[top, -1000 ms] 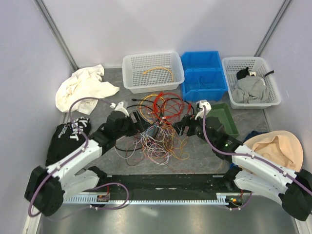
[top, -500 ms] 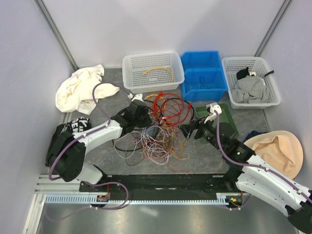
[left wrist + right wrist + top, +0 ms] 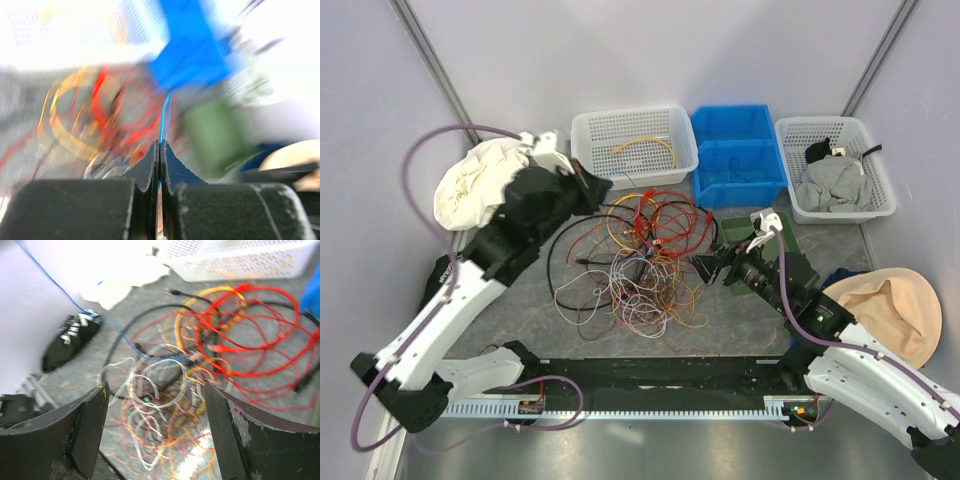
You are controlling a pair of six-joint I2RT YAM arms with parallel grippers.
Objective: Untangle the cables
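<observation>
The cables lie in one tangled heap on the grey table: red coils at the back, a black loop on the left, thin white, pink and orange wires in front. My left gripper is raised near the white basket, shut on a thin blue cable that runs out from between its jaws. In the right wrist view the blue cable runs in a loose curve from the upper left down into the heap. My right gripper stands open at the heap's right edge, holding nothing.
A white basket with a yellow cable stands at the back, then a blue bin and a white basket with grey cloth. A green tray sits beside the right arm. White cloth, black cloth and a beige cap lie at the sides.
My left gripper has shut on the blue cable and risen back-left, away from the heap, drawing the cable up. The right gripper drew back slightly to the right, still open.
</observation>
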